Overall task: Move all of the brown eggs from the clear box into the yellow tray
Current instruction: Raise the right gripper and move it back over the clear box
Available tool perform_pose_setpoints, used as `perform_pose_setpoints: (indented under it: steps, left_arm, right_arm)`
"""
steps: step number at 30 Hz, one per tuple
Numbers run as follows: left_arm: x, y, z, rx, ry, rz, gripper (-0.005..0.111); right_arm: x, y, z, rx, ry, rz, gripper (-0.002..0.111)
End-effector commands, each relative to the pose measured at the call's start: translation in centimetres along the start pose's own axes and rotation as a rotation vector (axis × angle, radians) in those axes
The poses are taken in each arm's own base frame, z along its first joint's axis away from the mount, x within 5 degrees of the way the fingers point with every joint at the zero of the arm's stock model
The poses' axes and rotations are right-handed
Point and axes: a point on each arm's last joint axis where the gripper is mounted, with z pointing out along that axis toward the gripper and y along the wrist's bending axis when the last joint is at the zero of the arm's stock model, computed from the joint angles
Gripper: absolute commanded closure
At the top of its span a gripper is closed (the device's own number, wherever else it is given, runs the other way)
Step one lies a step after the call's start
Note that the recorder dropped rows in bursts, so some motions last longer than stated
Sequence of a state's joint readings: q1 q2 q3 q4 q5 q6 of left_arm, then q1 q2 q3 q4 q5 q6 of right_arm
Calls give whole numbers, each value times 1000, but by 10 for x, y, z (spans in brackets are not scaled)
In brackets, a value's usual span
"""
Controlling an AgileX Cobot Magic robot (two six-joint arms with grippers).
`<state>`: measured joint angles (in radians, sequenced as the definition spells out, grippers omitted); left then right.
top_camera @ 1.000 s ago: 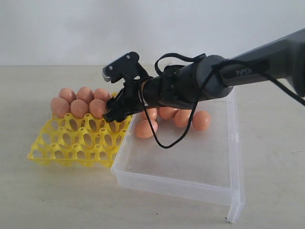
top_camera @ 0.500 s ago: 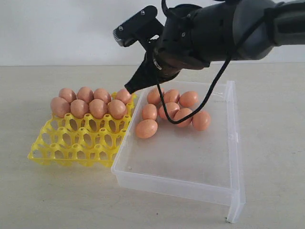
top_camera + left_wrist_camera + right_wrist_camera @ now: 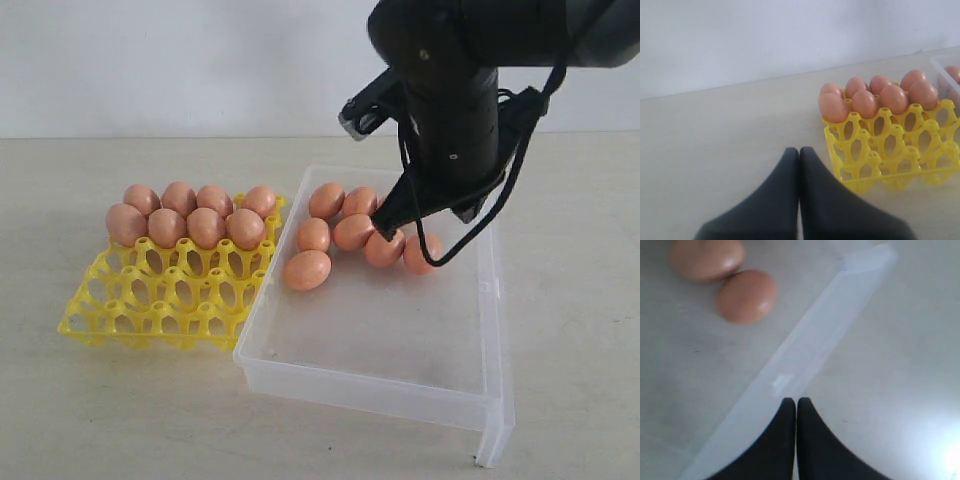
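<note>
Right gripper [image 3: 791, 402] hangs over the clear box [image 3: 385, 335], jaws pinched tight on nothing, loose brown eggs [image 3: 307, 270] huddled in it and eight sitting in the yellow tray [image 3: 160, 300], so plunging in closed could shove or crack one instead of grabbing

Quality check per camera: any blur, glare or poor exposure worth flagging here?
Exterior view: even, soft light, sharp, only faint shadow beneath the clear box. Left wrist view: sharp on the yellow tray; the left claw is a dark shape without detail. Right wrist view: soft overall, the brown eggs blurred, a bright glare patch on the table near the right claw.
</note>
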<state>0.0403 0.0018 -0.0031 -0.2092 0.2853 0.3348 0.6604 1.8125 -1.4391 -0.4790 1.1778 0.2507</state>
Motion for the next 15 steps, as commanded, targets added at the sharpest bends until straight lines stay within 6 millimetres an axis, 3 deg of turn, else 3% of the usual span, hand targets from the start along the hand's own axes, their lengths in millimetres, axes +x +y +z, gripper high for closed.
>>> perform_pose_setpoints:
  steps: [1,5,9,15]
  left_arm:
    - [1,0,0,3,-2,-12,111]
    - [1,0,0,3,-2,-12,111]
    - [1,0,0,3,-2,-12,111]
    - [1,0,0,3,-2,-12,111]
  right_arm:
    - [-10,-26,5,-241,-57,282,100]
    - [-12,-53,17,-414,-70,561,76]
    - [-14,-65,21,-460,-101,627,51]
    - [-27,-60,32,-531,-166,702,49]
